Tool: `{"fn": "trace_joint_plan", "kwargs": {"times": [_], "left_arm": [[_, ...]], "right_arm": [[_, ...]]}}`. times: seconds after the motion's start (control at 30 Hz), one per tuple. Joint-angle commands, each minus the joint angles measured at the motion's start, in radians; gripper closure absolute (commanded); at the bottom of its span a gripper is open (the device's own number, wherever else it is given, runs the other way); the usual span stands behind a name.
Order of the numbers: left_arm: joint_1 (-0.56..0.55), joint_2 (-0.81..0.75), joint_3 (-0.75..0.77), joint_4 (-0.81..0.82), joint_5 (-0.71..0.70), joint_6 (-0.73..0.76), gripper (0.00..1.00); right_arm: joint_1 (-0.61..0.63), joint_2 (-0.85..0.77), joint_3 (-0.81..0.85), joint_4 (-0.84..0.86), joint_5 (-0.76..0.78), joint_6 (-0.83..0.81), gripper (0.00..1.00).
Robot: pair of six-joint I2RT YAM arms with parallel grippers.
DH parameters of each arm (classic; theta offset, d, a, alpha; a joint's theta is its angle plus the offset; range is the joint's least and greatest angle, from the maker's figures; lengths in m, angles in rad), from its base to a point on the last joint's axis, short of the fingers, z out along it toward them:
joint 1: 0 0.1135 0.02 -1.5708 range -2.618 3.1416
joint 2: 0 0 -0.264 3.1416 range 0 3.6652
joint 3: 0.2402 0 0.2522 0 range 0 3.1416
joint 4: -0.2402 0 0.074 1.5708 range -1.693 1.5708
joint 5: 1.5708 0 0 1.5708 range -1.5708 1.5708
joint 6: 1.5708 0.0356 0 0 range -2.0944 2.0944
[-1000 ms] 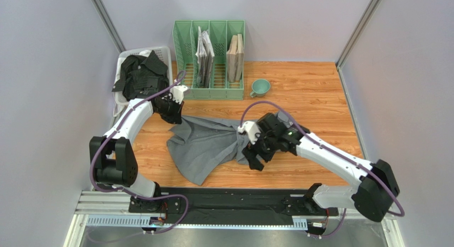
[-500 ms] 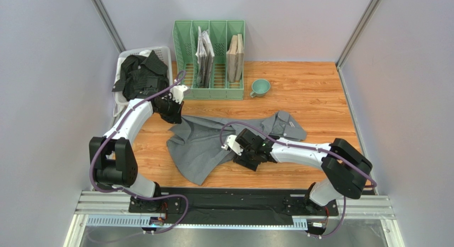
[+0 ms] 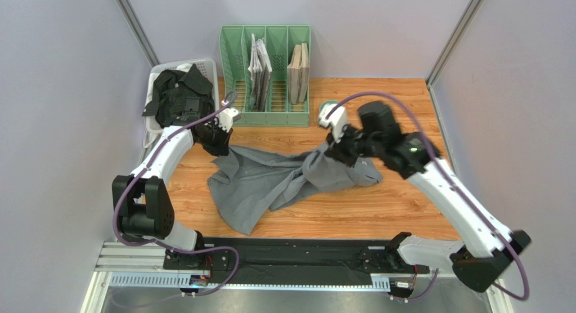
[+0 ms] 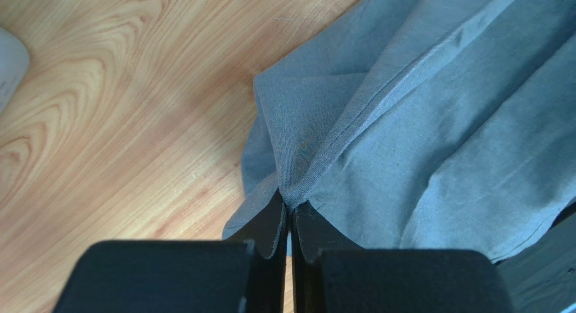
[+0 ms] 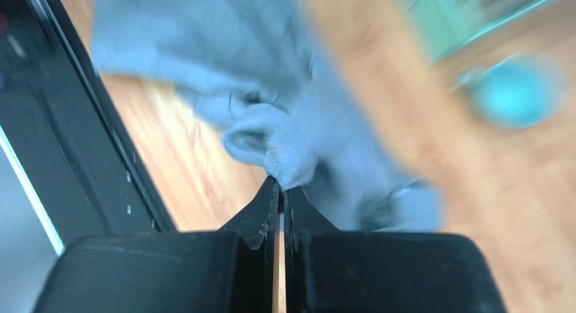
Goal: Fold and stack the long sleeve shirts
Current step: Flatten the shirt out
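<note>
Top external view: grey shirt (image 3: 260, 185) crumpled mid-bench (image 3: 405, 117), left claw (image 3: 224, 148) clamped on its far-left edge, right claw (image 3: 326, 153) pinched on a raised fold at its right, so this looks like spreading flat, and next calls for drawing the cloth taut.

No text, label, brand, number or sign can be read in any view. The folded clothes standing in the green rack (image 3: 233, 77), upper middle of the overhead frame, are too small to show any print.
</note>
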Motion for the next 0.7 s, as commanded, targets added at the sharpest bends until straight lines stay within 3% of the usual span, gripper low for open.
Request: {"fn": "trace_joint_plan", "kwargs": {"times": [0.0,0.1,0.2,0.43,0.53,0.67], "left_arm": [[0.006,-0.054,0.026,0.003,-0.008,0.072,1.0],[0.006,-0.083,0.025,-0.004,0.011,0.086,1.0],[0.006,-0.142,0.016,0.002,0.031,0.089,1.0],[0.006,-0.355,0.034,-0.037,0.152,0.114,1.0],[0.005,-0.422,0.081,-0.003,0.155,0.076,1.0],[-0.015,-0.316,0.248,0.057,0.1,-0.004,1.0]], "right_arm": [[-0.042,-0.082,0.257,-0.226,-0.173,-0.077,1.0],[-0.043,-0.068,0.417,-0.283,-0.13,-0.055,1.0],[-0.069,-0.096,0.414,-0.245,-0.006,-0.032,1.0],[-0.353,-0.182,0.449,-0.055,0.112,0.082,1.0],[-0.405,-0.179,0.442,0.059,0.264,0.1,1.0],[-0.487,-0.06,0.452,0.36,0.353,0.113,1.0]]}}
